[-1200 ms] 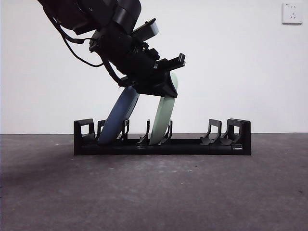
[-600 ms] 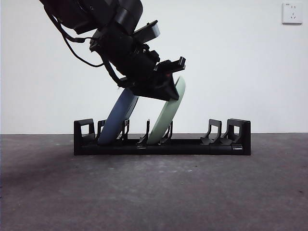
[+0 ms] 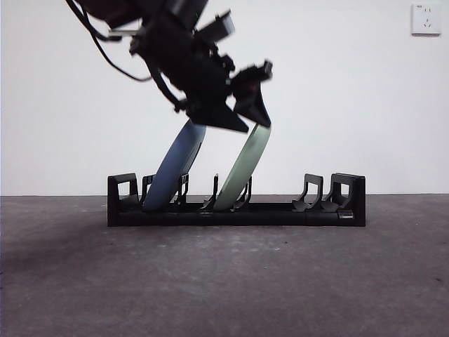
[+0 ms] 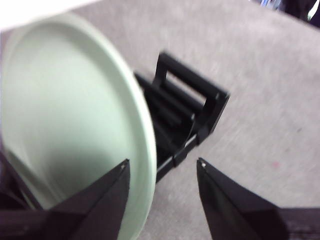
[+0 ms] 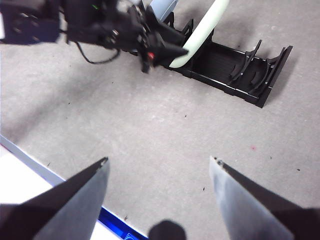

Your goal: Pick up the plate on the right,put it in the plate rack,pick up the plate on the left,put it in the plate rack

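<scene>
The plate rack [image 3: 280,214] lies low and black across the table. Two plates stand in its slots, both leaning right: a blue plate [image 3: 175,168] near the left end and a pale green plate [image 3: 242,172] in the middle. My left gripper [image 3: 254,126] hangs open just above the green plate's top rim. In the left wrist view the green plate [image 4: 65,100] sits beside one jaw of the left gripper [image 4: 162,161], its rim just inside the gap, with the rack [image 4: 190,100] beyond. My right gripper [image 5: 157,160] is open and holds nothing, well away from the rack [image 5: 235,70].
The rack's right half has vacant slots [image 3: 312,196]. A wall socket [image 3: 426,19] sits at the upper right. In the right wrist view a white board with a blue edge [image 5: 30,185] lies close to the right gripper.
The green plate has tipped further right in its slot. The left gripper has let go of it and risen above its rim. The blue plate has stayed put.
</scene>
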{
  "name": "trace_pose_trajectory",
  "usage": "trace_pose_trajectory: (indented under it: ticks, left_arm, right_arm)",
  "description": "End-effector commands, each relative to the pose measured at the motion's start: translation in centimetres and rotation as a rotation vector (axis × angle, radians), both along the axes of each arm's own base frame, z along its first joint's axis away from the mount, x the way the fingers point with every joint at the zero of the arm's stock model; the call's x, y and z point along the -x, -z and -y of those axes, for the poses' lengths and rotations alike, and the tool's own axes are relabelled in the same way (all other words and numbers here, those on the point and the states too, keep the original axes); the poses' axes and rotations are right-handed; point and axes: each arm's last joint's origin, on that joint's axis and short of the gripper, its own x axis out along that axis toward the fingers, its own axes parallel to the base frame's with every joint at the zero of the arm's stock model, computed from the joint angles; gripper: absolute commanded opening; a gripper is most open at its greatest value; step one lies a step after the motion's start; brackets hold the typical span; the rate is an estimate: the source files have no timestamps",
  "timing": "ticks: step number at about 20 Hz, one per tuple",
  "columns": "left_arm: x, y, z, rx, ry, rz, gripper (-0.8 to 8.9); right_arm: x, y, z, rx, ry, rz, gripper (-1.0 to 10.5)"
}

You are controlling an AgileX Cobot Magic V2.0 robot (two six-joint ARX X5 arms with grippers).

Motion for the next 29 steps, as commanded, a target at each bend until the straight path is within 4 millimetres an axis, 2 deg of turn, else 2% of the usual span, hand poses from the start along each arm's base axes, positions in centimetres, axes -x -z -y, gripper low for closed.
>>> trace_pose_trajectory:
  ticks: [1,4,6,13,17,20,24,29]
  left_arm:
    - [1.1,-1.8,-0.6,0.008,0.005,-0.009,2.26]
    - [2.8,-4.0,-1.7,-0.006,0.011,-0.036,2.25]
    - [4.6,-5.7,-2.8,-0.030,0.017,-0.071,2.24]
    - [13.2,-11.8,-8.5,-0.051,0.104,-0.194,2.20]
    - [17.8,-14.1,-11.8,-0.051,0.103,-0.195,2.20]
    - [20.4,-15.0,-13.6,-0.045,0.104,-0.183,2.20]
    - [22.1,-15.6,-14.9,-0.036,0.102,-0.150,2.20]
    - [22.1,-15.6,-14.9,-0.036,0.102,-0.150,2.19]
  right_arm:
    - [0.1,0.1,0.0,0.007,-0.008,-0.006,3.4]
    - [-0.1,0.2,-0.1,0.012,-0.011,-0.011,3.4]
    - [-0.4,0.2,-0.2,0.021,-0.017,-0.016,3.4]
    - [-1.3,0.5,-0.6,0.026,-0.042,-0.045,3.4]
    - [-1.6,0.7,-1.0,-0.017,-0.124,-0.079,3.4]
    - [-1.9,0.8,-1.3,-0.035,-0.148,-0.099,3.4]
    - [-2.2,0.9,-1.4,-0.031,-0.147,-0.108,3.4]
    - [-2.3,0.9,-1.4,-0.029,-0.147,-0.111,3.4]
